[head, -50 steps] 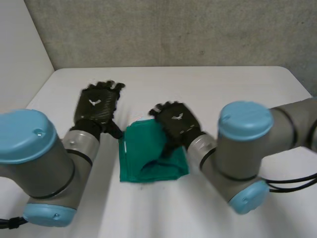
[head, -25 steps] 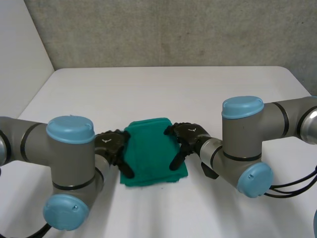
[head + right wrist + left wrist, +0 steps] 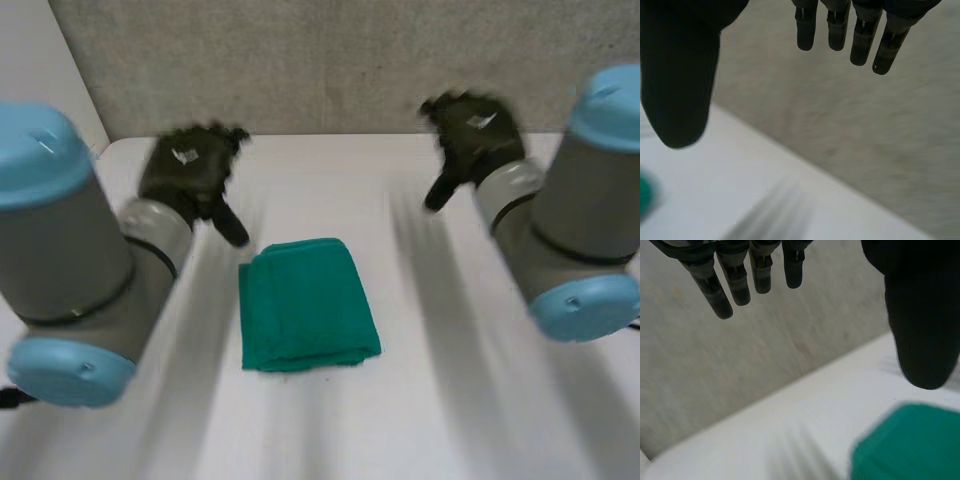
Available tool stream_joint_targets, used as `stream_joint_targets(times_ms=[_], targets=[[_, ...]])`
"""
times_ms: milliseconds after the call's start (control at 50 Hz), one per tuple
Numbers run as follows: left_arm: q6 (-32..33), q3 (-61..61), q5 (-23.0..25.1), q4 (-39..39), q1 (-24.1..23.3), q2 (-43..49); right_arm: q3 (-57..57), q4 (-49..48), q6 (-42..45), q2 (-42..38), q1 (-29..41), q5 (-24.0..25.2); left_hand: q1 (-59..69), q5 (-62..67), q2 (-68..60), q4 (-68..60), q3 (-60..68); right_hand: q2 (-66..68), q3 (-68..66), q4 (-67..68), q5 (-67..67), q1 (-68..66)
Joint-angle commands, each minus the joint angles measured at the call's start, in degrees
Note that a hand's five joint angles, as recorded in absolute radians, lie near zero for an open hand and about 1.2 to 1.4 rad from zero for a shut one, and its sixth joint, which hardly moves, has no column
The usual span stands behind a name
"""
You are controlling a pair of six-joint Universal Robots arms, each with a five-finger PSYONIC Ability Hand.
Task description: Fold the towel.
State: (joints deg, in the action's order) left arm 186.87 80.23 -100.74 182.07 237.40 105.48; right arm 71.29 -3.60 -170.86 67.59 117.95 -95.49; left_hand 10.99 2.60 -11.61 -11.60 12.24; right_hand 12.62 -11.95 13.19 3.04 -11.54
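Observation:
A green towel [image 3: 305, 305] lies folded into a compact rectangle near the middle of the white table [image 3: 450, 400]; a corner of the towel [image 3: 910, 445] appears beneath my left thumb in the left wrist view. My left hand [image 3: 190, 170] is raised above the table, back and to the left of the towel, open with straight fingers [image 3: 735, 275] and holding nothing. My right hand [image 3: 470, 130] is lifted high at the back right, well clear of the towel, open too, its fingers [image 3: 860, 30] spread and empty.
A grey wall [image 3: 330, 60] stands right behind the table's far edge. The table's left edge meets a pale side wall [image 3: 40, 100]. Bare tabletop surrounds the towel.
Both hands have lifted off the towel's sides and swung up and outward, the left to the back left, the right to the back right. The towel stays folded in place.

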Motion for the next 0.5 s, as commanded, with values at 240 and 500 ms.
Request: stream_joint_targets(times_ms=[240, 500], targets=[[-7.1, -7.4, 7.6, -16.6, 12.6, -10.3, -0.3, 5.6, 3.3, 9.1, -8.0, 0.2, -1.0, -2.6, 1.6, 1.6, -2.2, -2.6, 2.0, -3.2, -3.0, 1.5], [-7.1, -6.0, 7.7, -14.4, 12.7, -10.8, 1.4, 5.4, 3.5, 9.6, -7.2, 0.7, -1.0, -2.6, 1.6, 1.6, -2.2, -2.6, 2.0, -3.2, -3.0, 1.5]])
